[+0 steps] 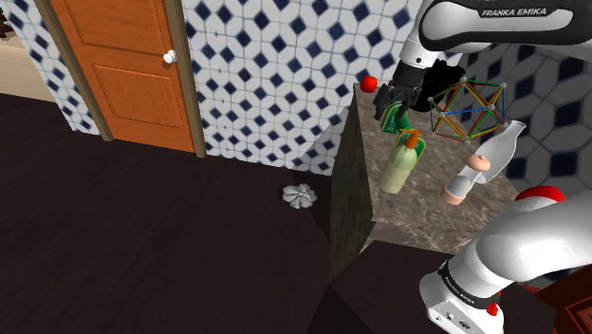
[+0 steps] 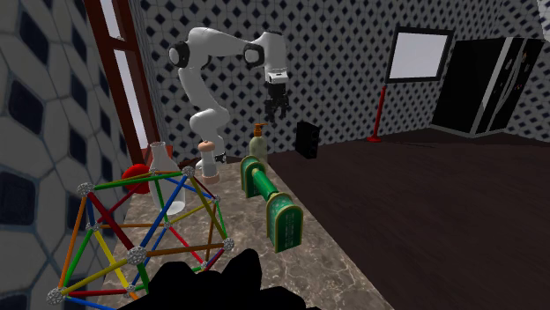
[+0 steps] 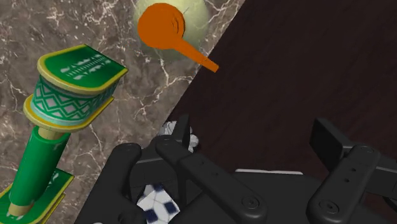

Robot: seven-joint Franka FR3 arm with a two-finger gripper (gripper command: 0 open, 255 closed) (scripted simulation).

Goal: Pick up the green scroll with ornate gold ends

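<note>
The green scroll [image 2: 263,188] lies on the marble table top [image 2: 335,264], a slim green rod with broad gold-trimmed ends. In the shoulder view the scroll [image 1: 390,120] is at the table's far edge, just under my gripper [image 1: 392,99]. The gripper [image 2: 276,113] hangs well above the table and is open, holding nothing. In the wrist view the scroll [image 3: 43,145] lies off to the side of the fingers [image 3: 191,167], which stand apart over the table's edge and the dark floor. One ornate end [image 3: 75,89] points up toward the camera.
A pale green soap bottle [image 1: 399,165] with an orange pump stands close to the scroll. A coloured rod lattice [image 1: 465,110], a glass flask [image 1: 505,142], a small capped bottle [image 1: 464,180] and a red ball [image 1: 368,83] share the table. A black box [image 2: 307,139] stands on the floor.
</note>
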